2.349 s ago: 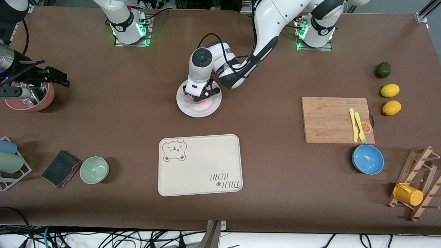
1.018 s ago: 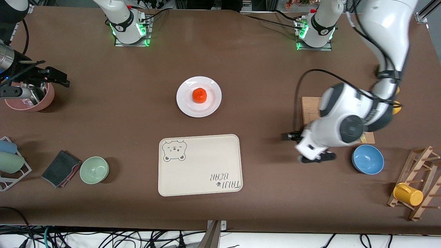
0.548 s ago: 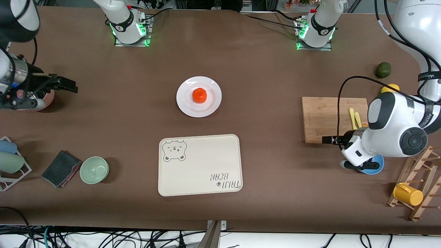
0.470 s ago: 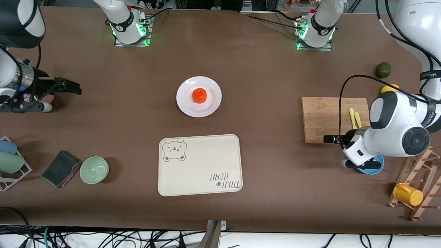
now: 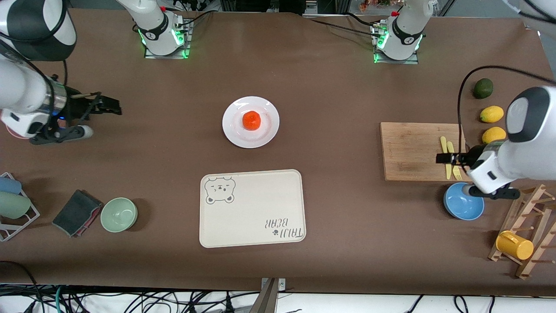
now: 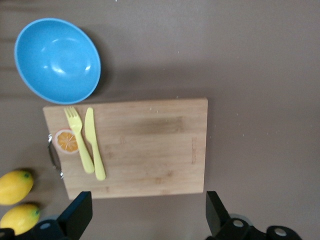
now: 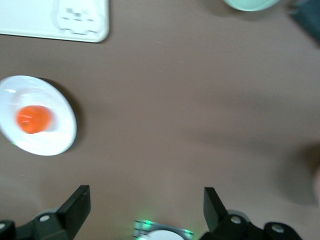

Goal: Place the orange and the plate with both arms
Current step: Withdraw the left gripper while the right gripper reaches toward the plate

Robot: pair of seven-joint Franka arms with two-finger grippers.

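Observation:
The orange [image 5: 251,120] sits in the middle of the white plate [image 5: 232,130] at mid-table, with nothing touching either. The right wrist view shows the same orange [image 7: 33,119] on the plate [image 7: 60,137]. My left gripper [image 5: 493,192] hangs open and empty over the cutting board, beside the blue bowl; in the left wrist view its jaws [image 6: 145,217] stand wide apart. At the right arm's end of the table my right gripper [image 5: 71,133] is up in the air, open [image 7: 145,212] and empty, well apart from the plate.
A cream bear-printed tray [image 5: 252,208] lies nearer the camera than the plate. Yellow knife and fork [image 5: 449,163] lie on the board; two lemons [image 5: 491,114] and a dark green fruit [image 5: 483,88] sit beside it. A wooden rack with a yellow mug [image 5: 514,245], green bowl [image 5: 119,214], dark cloth [image 5: 77,212].
The left gripper let go of the orange on the plate and swung away to over the cutting board. The right arm has shifted from its end toward the plate.

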